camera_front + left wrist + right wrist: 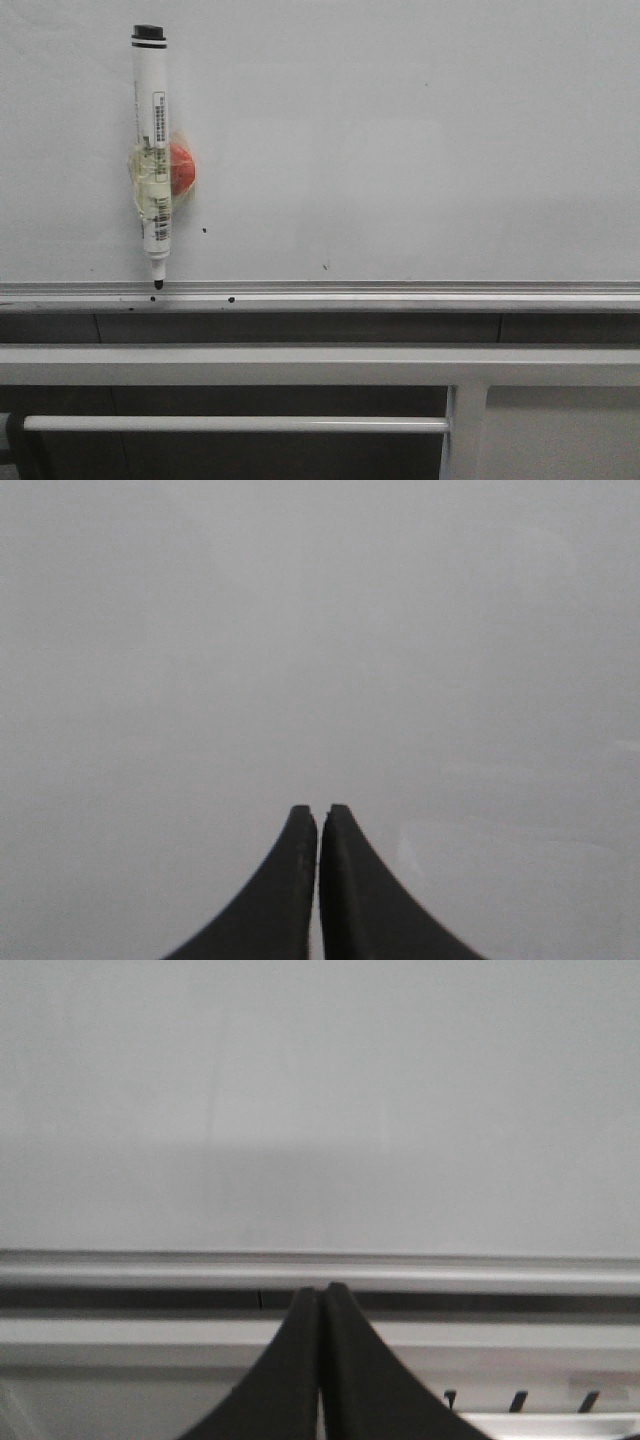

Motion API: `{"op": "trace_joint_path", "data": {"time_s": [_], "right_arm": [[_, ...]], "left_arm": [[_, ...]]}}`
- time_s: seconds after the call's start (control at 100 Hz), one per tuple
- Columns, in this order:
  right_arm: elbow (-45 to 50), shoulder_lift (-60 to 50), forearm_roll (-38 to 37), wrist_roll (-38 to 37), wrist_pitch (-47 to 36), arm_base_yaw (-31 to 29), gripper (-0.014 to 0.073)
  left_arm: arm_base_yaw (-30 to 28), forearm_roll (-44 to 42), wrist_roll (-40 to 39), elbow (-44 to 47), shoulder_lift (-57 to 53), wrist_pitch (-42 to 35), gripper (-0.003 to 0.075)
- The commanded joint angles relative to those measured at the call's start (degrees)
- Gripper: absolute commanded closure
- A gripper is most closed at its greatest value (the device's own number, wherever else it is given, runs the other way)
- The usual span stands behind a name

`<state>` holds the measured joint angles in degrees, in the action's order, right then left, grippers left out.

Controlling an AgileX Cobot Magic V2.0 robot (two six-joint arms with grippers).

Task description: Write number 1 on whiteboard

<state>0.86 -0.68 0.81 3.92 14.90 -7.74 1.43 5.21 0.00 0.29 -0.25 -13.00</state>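
Looking past my left end effector (318,815) and right end effector (322,1292), I see both pinched closed on nothing. Beyond the grey frame (300,365), the whiteboard (420,140) carries a marker (153,150) at ten o'clock, tip down on the rail; no stroke shows.

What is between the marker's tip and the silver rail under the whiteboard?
Nothing: in the front view the marker hangs tip-down on the whiteboard, its tip meeting the silver rail. A red blob sits behind its barrel.
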Motion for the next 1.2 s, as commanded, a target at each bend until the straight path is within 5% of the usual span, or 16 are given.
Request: {"op": "trace_joint_path", "data": {"time_s": [0.0,0.34,0.48,0.65,0.82,0.9,1.03,1.19], "right_arm": [[1.47,-0.83,-0.47,0.48,-9.11,0.02,0.0657],[1.47,-0.83,-0.06,0.35,-11.31,0.02,0.0657],[1.47,-0.83,8.65,-0.31,-21.14,0.02,0.0657],[1.47,-0.83,9.23,-0.31,-30.26,0.02,0.0657],[1.27,-0.83,16.86,-11.87,-30.31,0.02,0.0657],[-0.09,-0.83,16.86,-12.14,-25.61,0.02,0.0657],[-7.82,-0.27,16.86,-12.14,-6.22,0.02,0.0657],[-17.16,4.36,16.86,-11.48,5.38,0.02,0.0657]], "left_arm": [[-0.19,0.08,0.0,0.4,-1.34,-4.69,0.0741],[-0.19,0.08,0.0,0.4,-1.34,-9.53,0.0741],[-0.19,0.08,0.0,0.4,-1.34,-10.44,0.0741],[-0.19,0.22,0.0,0.4,-1.34,-10.8,0.0741],[-0.19,2.21,0.0,-0.29,-1.34,-11.83,0.0741],[-0.19,2.21,0.0,-1.52,-1.07,-7.79,0.0741],[-0.19,2.21,0.0,-8.71,1.29,6.47,0.0741],[-0.19,-1.42,0.0,-17.69,7.79,12.14,0.0741]]}}
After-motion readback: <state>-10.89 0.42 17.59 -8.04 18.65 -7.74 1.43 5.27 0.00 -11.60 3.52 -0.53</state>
